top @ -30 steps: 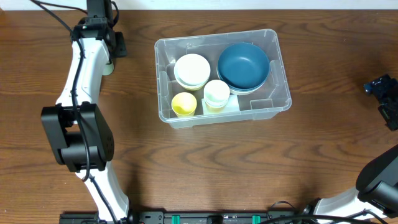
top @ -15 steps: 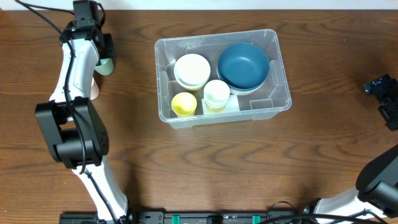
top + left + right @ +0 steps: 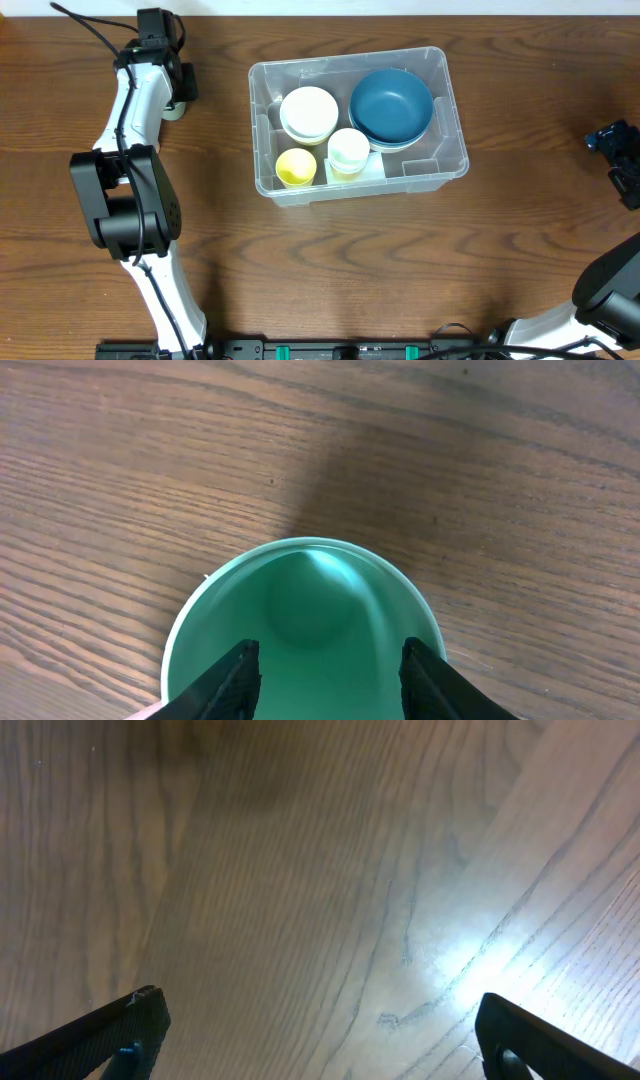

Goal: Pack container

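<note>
Left claw [image 3: 330, 658]: half-open over green cup [image 3: 310, 595]; grip unclear, cup's near rim cut off.
Right claw [image 3: 320, 1018]: wide open, empty, tips in view.

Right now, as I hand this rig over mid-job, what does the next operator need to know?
Left gripper: jaws apart at the green cup, which is outside the container, to its left. I cannot tell if it is gripped.
Right gripper: open, holding nothing, over the table at the right edge.
Done: blue bowl, white bowl, yellow cup and pale cup sit in the container.
Left: get the green cup into the container.
</note>
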Controlling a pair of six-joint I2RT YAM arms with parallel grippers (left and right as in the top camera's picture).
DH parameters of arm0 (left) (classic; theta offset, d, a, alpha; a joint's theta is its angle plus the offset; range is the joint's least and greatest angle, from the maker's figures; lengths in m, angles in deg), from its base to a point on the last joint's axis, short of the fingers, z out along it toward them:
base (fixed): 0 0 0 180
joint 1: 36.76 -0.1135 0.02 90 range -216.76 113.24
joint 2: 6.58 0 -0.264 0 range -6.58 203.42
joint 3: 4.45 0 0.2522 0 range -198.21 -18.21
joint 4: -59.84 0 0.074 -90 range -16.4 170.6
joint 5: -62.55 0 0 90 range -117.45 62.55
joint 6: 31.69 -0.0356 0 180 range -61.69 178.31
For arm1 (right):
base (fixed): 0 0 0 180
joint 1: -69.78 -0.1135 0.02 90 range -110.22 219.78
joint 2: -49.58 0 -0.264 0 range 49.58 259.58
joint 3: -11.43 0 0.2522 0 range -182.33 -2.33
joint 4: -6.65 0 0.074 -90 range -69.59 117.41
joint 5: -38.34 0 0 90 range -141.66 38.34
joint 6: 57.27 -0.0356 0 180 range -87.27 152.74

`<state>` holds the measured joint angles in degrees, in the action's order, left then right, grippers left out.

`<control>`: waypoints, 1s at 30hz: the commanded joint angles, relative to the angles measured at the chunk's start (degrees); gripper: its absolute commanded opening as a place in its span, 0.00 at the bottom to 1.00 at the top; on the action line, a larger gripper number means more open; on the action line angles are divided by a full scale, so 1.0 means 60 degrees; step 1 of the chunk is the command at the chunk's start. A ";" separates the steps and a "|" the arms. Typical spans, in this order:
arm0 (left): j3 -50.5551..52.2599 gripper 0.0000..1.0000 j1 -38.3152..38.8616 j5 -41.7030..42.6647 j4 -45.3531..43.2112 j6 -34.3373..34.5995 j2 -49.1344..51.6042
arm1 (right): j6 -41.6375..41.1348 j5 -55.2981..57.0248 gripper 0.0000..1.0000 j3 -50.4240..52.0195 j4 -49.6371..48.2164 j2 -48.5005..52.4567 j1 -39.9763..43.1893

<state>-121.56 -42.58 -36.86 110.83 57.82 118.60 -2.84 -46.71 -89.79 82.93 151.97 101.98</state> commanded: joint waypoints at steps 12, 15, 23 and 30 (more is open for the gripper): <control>-0.0062 0.47 0.0015 -0.0011 -0.0004 -0.0131 -0.0098 | -0.0135 0.0109 0.99 0.0015 0.0004 0.0025 0.0015; -0.0091 0.47 0.0011 -0.0011 -0.0007 -0.0127 -0.0288 | -0.0135 0.0109 0.99 0.0015 0.0004 0.0025 0.0015; -0.0091 0.57 0.0011 -0.0011 -0.0011 -0.0091 -0.0831 | -0.0135 0.0109 0.99 0.0015 0.0004 0.0025 0.0015; -0.0091 0.60 0.0033 0.0000 0.0066 0.0127 -0.1053 | -0.0135 0.0109 0.99 0.0015 0.0004 0.0025 0.0015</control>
<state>-121.56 -42.58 -36.86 110.83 58.10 113.90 -2.84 -46.71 -89.79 82.93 151.97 101.98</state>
